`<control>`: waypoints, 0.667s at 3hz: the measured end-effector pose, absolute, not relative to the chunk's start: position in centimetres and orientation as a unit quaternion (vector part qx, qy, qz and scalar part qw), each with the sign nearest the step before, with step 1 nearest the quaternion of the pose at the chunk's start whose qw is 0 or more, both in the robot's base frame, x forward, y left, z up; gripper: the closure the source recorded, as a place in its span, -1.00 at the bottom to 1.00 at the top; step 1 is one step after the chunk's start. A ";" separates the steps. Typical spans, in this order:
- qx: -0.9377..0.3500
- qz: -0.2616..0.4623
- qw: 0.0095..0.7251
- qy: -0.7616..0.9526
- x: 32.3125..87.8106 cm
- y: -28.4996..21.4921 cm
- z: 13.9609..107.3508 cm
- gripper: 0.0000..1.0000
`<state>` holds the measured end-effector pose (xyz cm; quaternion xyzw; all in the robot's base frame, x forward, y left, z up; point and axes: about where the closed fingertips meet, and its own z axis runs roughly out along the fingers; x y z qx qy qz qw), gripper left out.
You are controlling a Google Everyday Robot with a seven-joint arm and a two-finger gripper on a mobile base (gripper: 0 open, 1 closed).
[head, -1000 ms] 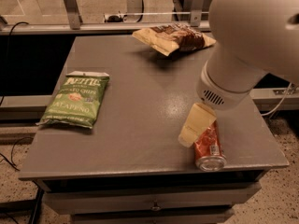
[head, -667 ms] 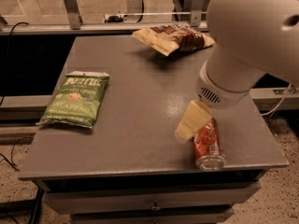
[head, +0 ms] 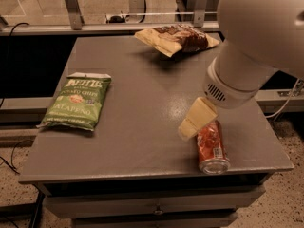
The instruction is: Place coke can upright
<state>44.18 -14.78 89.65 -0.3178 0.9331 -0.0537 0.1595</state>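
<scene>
The coke can (head: 212, 146) is red with a silver top and a white barcode patch. It lies on its side near the front right corner of the grey table (head: 137, 127), with its silver top facing the front edge. My gripper (head: 192, 125) hangs from the large white arm (head: 251, 42) just left of the can's far end and close above the table. Its cream tip overlaps the can's upper left edge. I cannot tell if it touches the can.
A green jalapeño chip bag (head: 78, 101) lies flat at the table's left side. A brown and cream chip bag (head: 178, 38) lies at the back edge. A metal rail and cables run behind the table. The can is close to the table's front and right edges.
My gripper has barely shifted beside the can. The can has stayed lying in the same spot.
</scene>
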 end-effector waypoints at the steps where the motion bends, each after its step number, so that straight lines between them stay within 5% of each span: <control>1: -0.224 -0.034 0.150 0.962 44.5 -15.8 89.1 -1.00; 2: -0.136 -0.028 0.140 0.980 44.8 -16.4 88.1 -1.00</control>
